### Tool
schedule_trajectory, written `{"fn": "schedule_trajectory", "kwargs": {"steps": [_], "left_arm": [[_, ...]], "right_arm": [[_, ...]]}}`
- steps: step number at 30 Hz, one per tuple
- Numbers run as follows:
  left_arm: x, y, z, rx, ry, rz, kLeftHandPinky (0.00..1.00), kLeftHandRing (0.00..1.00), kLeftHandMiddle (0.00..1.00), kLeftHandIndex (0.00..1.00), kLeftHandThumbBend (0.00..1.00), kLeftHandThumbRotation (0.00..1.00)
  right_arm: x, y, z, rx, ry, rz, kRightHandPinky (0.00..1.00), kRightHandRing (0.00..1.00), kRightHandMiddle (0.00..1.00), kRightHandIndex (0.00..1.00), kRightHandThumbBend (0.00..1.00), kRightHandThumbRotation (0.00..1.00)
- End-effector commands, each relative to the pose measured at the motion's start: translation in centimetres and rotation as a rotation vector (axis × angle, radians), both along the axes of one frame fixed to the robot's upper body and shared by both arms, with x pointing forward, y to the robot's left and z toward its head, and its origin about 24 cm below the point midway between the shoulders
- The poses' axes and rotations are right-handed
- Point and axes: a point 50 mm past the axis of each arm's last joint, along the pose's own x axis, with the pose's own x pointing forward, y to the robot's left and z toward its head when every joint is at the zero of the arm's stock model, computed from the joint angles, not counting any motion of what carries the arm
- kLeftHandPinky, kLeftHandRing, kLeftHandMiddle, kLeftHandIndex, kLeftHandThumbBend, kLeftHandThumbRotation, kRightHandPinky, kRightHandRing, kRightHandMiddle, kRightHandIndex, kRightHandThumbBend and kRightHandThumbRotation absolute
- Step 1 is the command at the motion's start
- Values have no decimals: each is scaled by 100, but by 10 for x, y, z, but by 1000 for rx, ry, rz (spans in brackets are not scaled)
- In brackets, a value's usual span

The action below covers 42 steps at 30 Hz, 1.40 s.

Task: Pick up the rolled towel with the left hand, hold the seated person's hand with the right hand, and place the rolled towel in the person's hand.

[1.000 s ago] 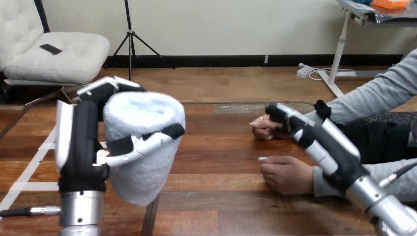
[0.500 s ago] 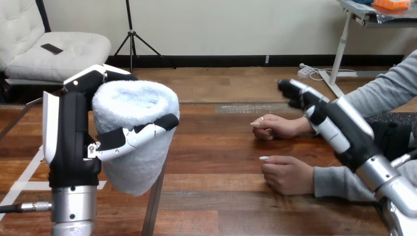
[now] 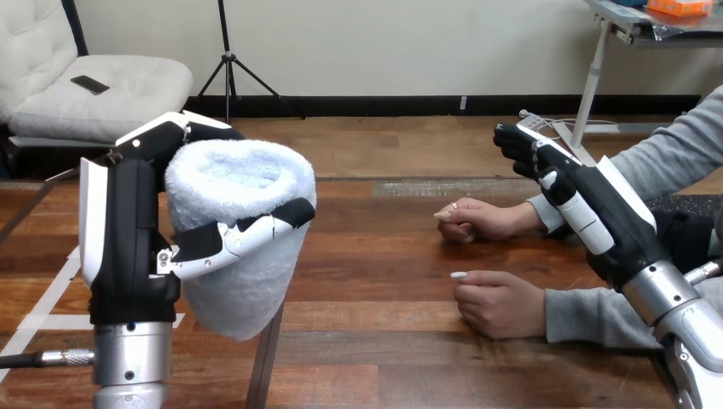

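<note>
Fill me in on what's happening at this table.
The left robot hand grips the rolled towel upright above the table. The right robot hand is open, raised beside the person's farther hand without gripping it. That hand and the person's nearer hand rest on the table, and the towel is not yet handed over.

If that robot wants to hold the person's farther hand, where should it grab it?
Probably round the wrist, from above and the view's right: the person's farther hand rests on the table, fingers curled and pointing left, its wrist nearest the open right hand.
</note>
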Motion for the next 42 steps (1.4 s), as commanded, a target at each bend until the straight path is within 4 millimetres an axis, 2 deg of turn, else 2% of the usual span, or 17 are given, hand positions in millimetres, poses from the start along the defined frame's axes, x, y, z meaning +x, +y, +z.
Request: {"fn": "schedule_trajectory", "kwargs": {"steps": [1, 13, 19, 28, 39, 42], "left_arm": [[4, -1, 24, -11, -131, -12, 30, 36, 41, 40, 84, 0], [4, -1, 25, -29, -124, -4, 29, 35, 41, 40, 85, 0], [4, -1, 25, -51, -119, -11, 29, 35, 41, 40, 85, 0], [3, -1, 25, -63, -122, -14, 28, 35, 41, 40, 85, 0], [2, 0, 26, -65, -129, -21, 28, 35, 41, 40, 85, 0], [2, 0, 26, -67, -129, -21, 28, 35, 41, 40, 85, 0]], "right_arm": [[14, -6, 25, -18, -79, -31, 98, 95, 92, 91, 91, 100], [12, -11, 19, -133, -63, -52, 96, 94, 92, 92, 72, 100], [11, -13, 16, -216, -57, -51, 91, 92, 91, 90, 63, 100], [12, -14, 9, -319, -21, -55, 81, 87, 89, 88, 70, 98], [12, -19, 0, -403, 57, -63, 77, 86, 89, 90, 85, 85], [12, -20, 0, -415, 69, -59, 76, 86, 89, 90, 86, 81]]}}
